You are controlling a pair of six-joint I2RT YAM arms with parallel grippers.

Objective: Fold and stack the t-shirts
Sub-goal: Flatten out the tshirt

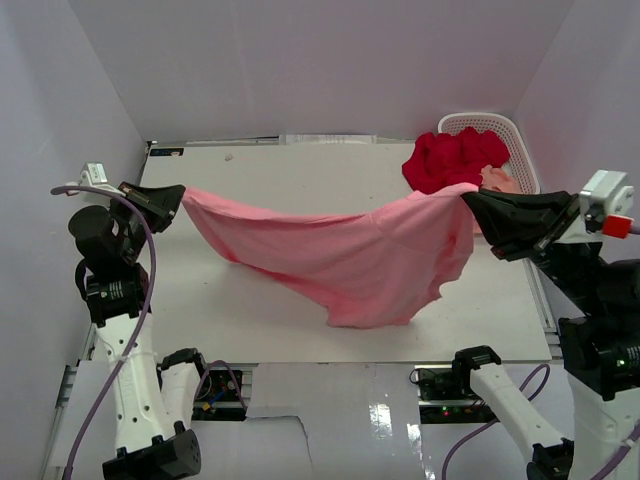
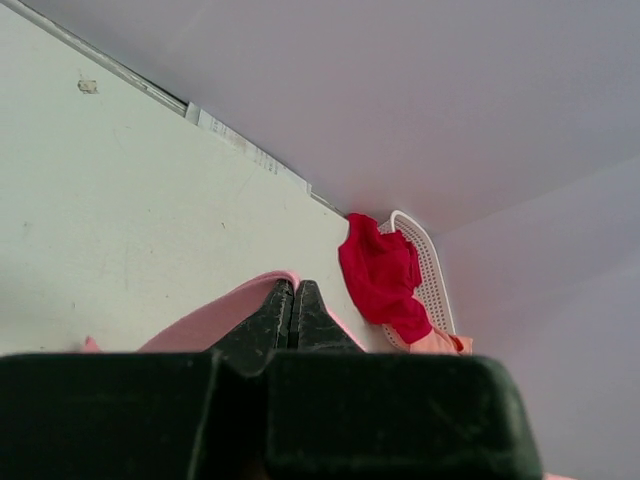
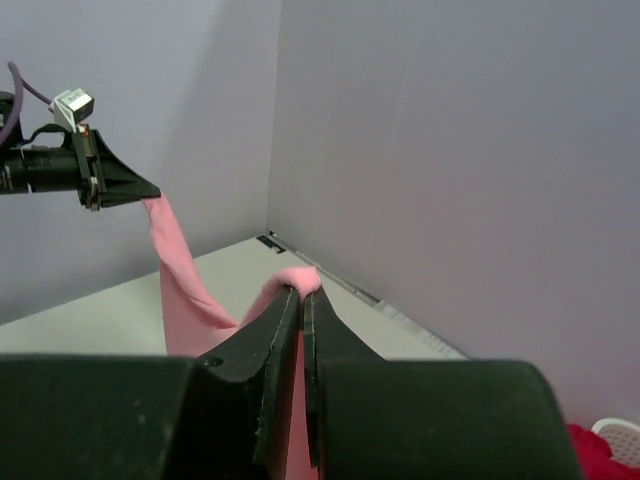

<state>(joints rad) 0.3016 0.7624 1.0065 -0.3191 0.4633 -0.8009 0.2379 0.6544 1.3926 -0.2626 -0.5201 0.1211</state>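
Observation:
The medium pink t-shirt hangs stretched in the air between my two grippers, sagging in the middle with its lower edge near the table. My left gripper is shut on its left corner; in the left wrist view the gripper pinches pink cloth. My right gripper is shut on the right corner; in the right wrist view the gripper holds pink cloth. The deep red t-shirt lies bunched at the basket, with the peach-salmon t-shirt partly hidden beside it.
The white perforated basket stands at the far right corner against the wall, also in the left wrist view. The white table is enclosed by pale walls on three sides. A paper label strip lies at the back edge.

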